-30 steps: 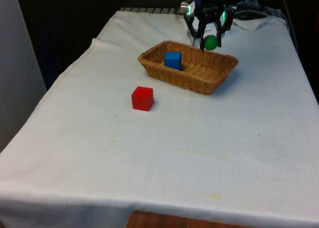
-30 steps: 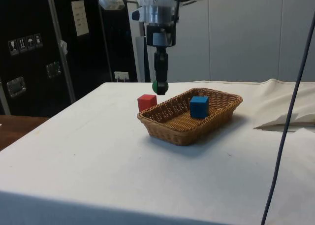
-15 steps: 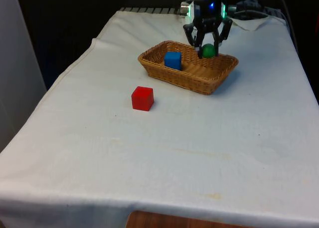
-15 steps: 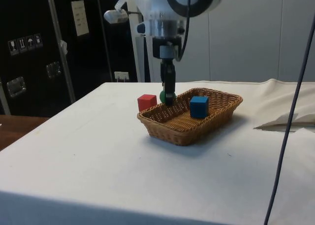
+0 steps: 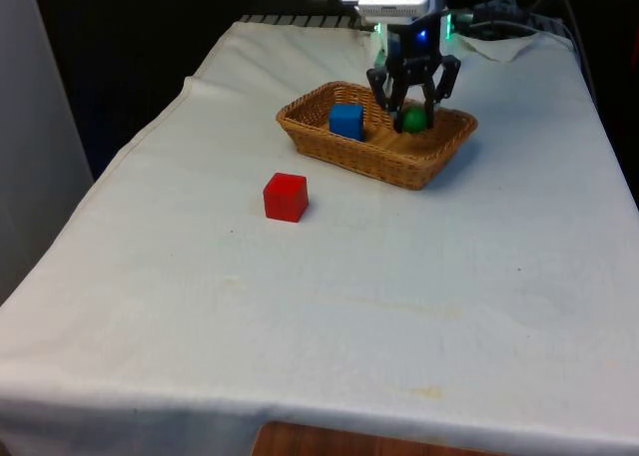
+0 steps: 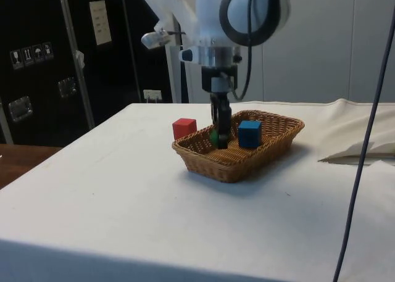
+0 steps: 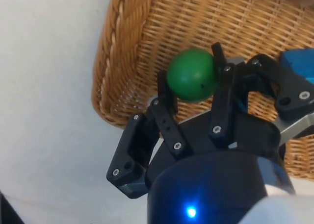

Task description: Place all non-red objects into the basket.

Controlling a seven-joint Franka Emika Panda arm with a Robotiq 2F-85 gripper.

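In the front view, the wicker basket (image 5: 379, 142) sits in the upper middle of the frame on the white cloth (image 5: 329, 296). The black gripper (image 5: 413, 110) reaches down into the basket's end toward the front view's right, its two fingers closed on a green ball (image 5: 414, 120) that hangs low inside the basket, close to its floor. A blue cube (image 5: 346, 121) lies in the basket toward the front view's left, apart from the ball. A red cube (image 5: 286, 197) rests on the cloth outside the basket, below and left of it in the frame, well apart from the gripper.

In the side view, the basket (image 6: 241, 155) stands at the centre of the frame. The gripper (image 6: 220, 136) points straight down inside it, and the green ball (image 6: 214, 137) shows as a small green patch at the fingertips, below the rim line. The blue cube (image 6: 250, 134) sits just right of the gripper, and the red cube (image 6: 184, 128) lies on the cloth behind the basket's left end.

In the wrist view, the gripper (image 7: 192, 87) clasps the green ball (image 7: 192, 75) from both sides over the woven basket floor (image 7: 196, 28), near the curved wall. A corner of the blue cube (image 7: 300, 64) shows at the right edge of the frame.
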